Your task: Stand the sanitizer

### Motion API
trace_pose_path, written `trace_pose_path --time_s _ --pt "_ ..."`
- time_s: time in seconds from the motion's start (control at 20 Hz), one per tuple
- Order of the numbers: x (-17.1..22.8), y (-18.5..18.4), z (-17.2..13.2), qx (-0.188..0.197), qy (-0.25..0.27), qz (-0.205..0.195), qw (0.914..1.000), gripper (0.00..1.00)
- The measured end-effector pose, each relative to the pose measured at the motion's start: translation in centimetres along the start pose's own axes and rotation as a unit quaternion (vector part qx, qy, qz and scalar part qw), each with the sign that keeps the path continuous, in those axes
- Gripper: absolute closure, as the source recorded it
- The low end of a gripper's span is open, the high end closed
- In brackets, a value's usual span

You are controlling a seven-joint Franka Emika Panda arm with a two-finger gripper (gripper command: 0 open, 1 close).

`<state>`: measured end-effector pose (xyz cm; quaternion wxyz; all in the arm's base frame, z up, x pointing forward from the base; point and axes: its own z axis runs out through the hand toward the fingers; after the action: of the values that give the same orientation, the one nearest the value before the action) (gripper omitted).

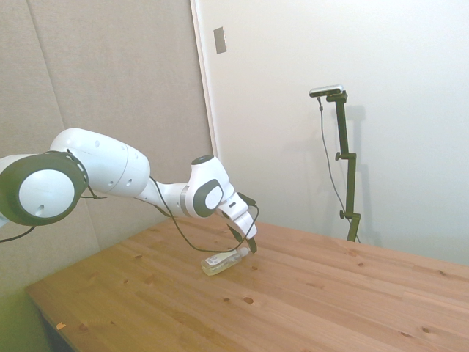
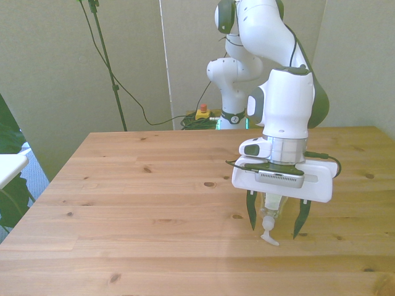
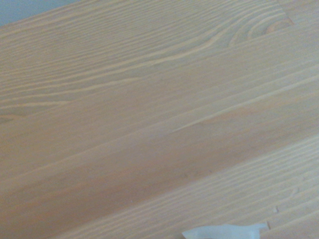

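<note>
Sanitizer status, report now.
End effector open, fingers straddling the sanitizer. Bottle lying flat on the table, not yet gripped. Nothing in the way.

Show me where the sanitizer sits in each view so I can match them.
Side view: sanitizer lying on the table, left of centre, cap under the tool.
Front view: lower right of centre, cap toward the camera, between the open fingers.
Wrist view: only a white sliver.
Shared landmark: the tool.
</note>
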<state>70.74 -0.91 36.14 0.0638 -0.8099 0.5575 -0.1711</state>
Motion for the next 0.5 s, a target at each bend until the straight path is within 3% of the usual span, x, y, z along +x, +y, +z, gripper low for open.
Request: trace_pose_path --time_s 0.05,0.1,0.5 --pt "0.0 0.1 0.1 -0.004 -0.002 -0.001 1.0000 0.00" --pt "0.0 0.2 0.2 -0.007 -0.005 -0.001 1.0000 1.00" --pt "1.1 1.0 1.1 -0.017 -0.008 0.004 0.9998 1.00"
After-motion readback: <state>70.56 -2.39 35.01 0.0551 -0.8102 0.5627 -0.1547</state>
